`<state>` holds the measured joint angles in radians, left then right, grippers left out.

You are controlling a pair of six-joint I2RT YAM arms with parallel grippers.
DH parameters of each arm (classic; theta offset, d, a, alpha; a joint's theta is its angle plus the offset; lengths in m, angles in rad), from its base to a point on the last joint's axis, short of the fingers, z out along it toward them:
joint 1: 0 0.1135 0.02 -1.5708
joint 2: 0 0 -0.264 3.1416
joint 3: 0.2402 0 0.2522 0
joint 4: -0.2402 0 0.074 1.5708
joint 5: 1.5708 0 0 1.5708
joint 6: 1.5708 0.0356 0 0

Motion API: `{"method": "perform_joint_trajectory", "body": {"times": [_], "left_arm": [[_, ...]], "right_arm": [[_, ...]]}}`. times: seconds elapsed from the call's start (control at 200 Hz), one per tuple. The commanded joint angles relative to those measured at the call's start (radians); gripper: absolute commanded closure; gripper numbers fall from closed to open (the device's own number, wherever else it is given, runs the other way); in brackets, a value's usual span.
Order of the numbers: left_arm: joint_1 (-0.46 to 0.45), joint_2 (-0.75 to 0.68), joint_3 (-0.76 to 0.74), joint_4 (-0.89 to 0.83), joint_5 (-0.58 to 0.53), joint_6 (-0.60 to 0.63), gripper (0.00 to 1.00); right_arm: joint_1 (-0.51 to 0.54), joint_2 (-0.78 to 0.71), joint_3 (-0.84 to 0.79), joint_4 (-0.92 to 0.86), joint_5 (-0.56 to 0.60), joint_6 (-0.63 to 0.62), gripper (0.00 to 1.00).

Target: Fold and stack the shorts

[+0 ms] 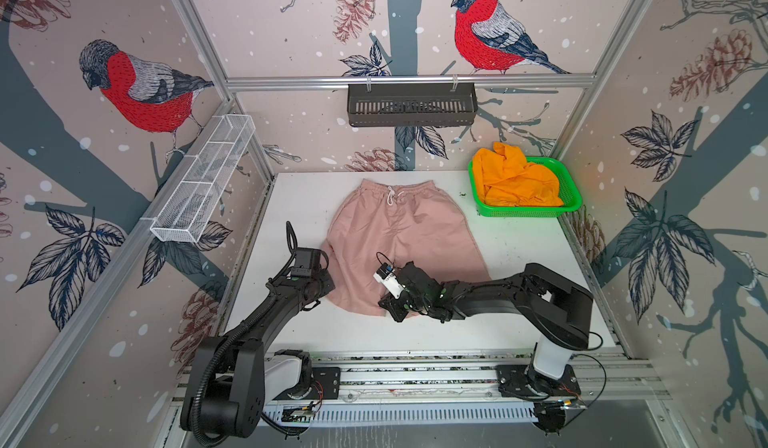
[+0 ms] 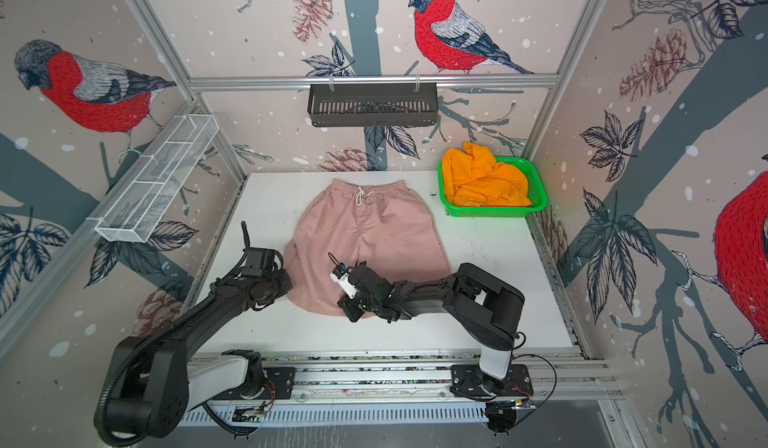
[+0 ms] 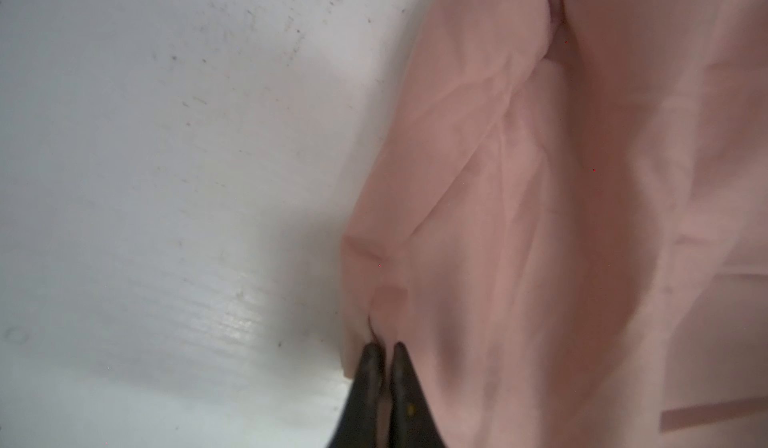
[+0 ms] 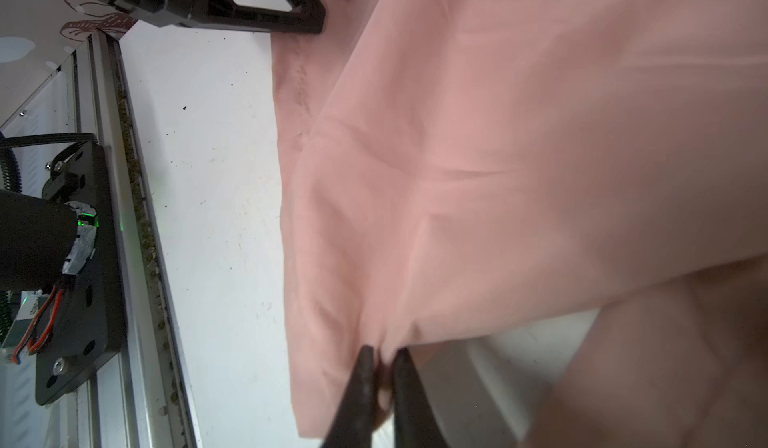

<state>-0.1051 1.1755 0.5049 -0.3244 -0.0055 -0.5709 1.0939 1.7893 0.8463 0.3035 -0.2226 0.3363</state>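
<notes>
Lying flat on the white surface (image 1: 299,204), the pink shorts (image 1: 399,233) sit beside the green basket (image 1: 572,200), which stands in a far corner of the surface. Their waistband, with a white drawstring (image 1: 392,195), is the end nearest the basket. The leg hems lie well away from it, towards the arms' bases. The orange shorts (image 1: 513,181) are crumpled inside the basket, and some of the cloth spills over the rim on the side facing the pink pair.

The left end effector (image 3: 384,348) is clamped on a pinch of pink cloth at the shorts' outer side edge, the edge farthest from the basket. In the left wrist view its dark fingertips nearly meet, with a small fold bunched between them. The right end effector (image 4: 382,354) likewise grips pink cloth, at the leg hem on the end of the shorts away from the basket. In the right wrist view the fabric beside that pinch is raised slightly off the surface. Both arms reach in low over the hem end.
</notes>
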Motion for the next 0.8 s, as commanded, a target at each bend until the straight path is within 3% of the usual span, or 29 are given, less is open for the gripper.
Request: {"method": "perform_joint_trajectory", "body": {"times": [0.0,0.245,0.41,0.63,0.71,0.795], "left_arm": [[0.004,-0.008,0.030,-0.005,0.010,0.001,1.00],[0.071,-0.153,0.089,-0.112,0.389,-0.067,1.00],[0.079,-0.176,0.101,-0.298,0.590,-0.096,1.00],[0.089,-0.144,0.214,-0.580,0.513,0.034,1.00],[0.095,-0.149,0.257,-0.640,0.445,0.070,1.00],[0.112,-0.151,0.292,-0.704,0.378,0.113,1.00]], "right_arm": [[0.001,-0.007,0.007,0.004,-0.046,0.008,0.98],[-0.051,-0.095,0.020,-0.119,-0.197,0.106,0.98],[-0.069,-0.123,0.018,-0.204,-0.192,0.105,0.97],[-0.075,-0.085,0.029,-0.256,-0.197,0.083,0.94],[-0.078,-0.085,0.030,-0.262,-0.196,0.072,0.75],[-0.094,-0.094,0.036,-0.286,-0.187,0.055,0.73]]}}
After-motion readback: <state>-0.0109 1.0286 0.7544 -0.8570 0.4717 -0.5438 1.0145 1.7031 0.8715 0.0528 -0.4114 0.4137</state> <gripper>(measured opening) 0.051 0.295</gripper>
